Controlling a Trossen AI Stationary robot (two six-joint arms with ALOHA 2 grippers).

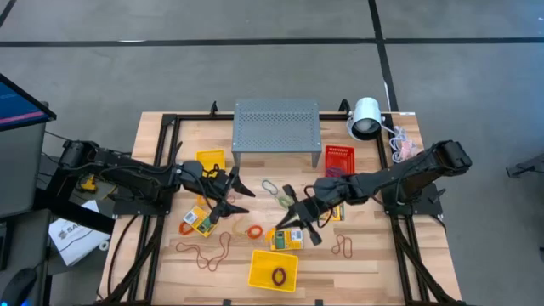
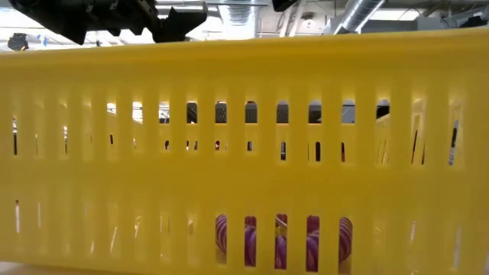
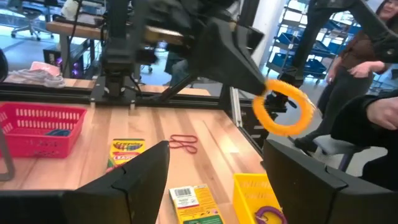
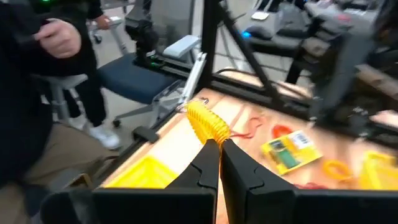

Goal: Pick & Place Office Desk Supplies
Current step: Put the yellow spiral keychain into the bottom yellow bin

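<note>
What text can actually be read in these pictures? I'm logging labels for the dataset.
Nothing can be read with confidence.
Crayon box near the red basket: a red brand banner, letters too blurred.
Second crayon box: white barcode label, digits too small.
Crayon box in the right wrist view: barcode label, unreadable.
White packaging beside the table: dark letters, too small and cut off.
</note>
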